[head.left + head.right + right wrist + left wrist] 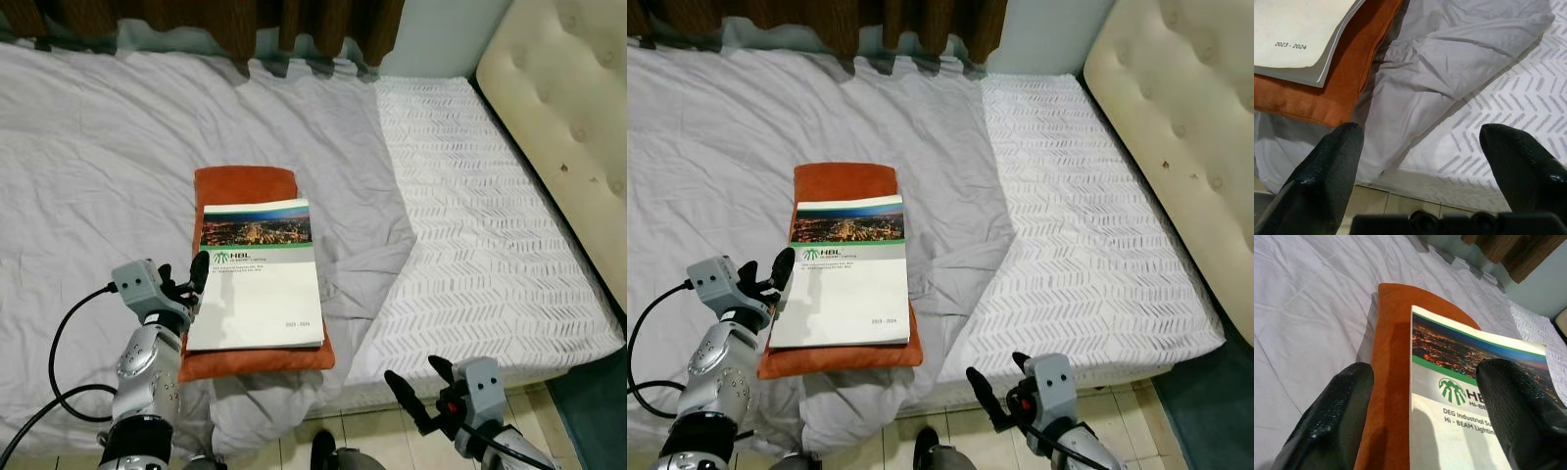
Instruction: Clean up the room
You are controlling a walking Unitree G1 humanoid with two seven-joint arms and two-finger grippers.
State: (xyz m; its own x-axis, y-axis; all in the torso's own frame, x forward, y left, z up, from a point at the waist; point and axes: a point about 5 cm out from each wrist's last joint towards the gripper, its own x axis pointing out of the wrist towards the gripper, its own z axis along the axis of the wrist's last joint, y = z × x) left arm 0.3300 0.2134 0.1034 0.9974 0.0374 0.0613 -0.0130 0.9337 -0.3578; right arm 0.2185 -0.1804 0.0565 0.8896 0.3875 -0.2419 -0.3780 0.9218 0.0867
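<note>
Rust-orange fabric, a flat cushion [250, 196], lies on the bed [88, 166] near its front edge, on the grey sheet [98, 127] that covers the left part of the mattress. A white report [260, 279] with a city photo and green band across its top rests squarely on the cushion, its spine side toward the robot's left, its lower corners close to the cushion's front edge. The stack sits just left of where the grey sheet bunches and gives way to the white patterned mattress cover [480, 215].

The left gripper [194, 279] is at the report's left edge, fingers spread apart; in its wrist view 1 finger [1334, 418] hangs over the cushion and sheet and the other [1520, 411] over the report's cover, so the jaws straddle that edge without closing on it. That placement suggests it is lining up to pinch the report by its side, the likely first item to clear off the bed.

The right gripper [421, 387] is low beyond the bed's front edge, over the tiled floor [382, 436], also released and empty, probably held back to stay out of the way.

A padded cream headboard [558, 88] runs along the bed's right side, dark curtains [294, 24] behind its far edge.
</note>
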